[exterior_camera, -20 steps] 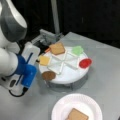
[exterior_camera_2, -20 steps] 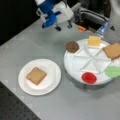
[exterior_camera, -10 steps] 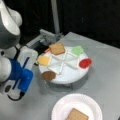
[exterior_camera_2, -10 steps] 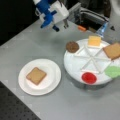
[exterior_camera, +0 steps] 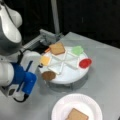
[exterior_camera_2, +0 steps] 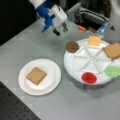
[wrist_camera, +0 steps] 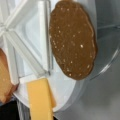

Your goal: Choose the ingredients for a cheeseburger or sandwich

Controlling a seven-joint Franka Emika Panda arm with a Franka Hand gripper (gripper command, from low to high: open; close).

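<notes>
Fingers [exterior_camera_2: 60, 28] apparently empty; toast [exterior_camera_2: 36, 75] on plate [exterior_camera_2: 51, 86].

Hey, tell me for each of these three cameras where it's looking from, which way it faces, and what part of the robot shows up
Front view: above the table, looking down at the divided tray; arm and gripper at its left.
Front view: from the opposite side, looking down; paper plate with toast square at its left, gripper at top.
Wrist view: down at a slant, close over the patty and cheese square; no gripper shows.
Shared: tray, patty, cheese in all three.
</notes>
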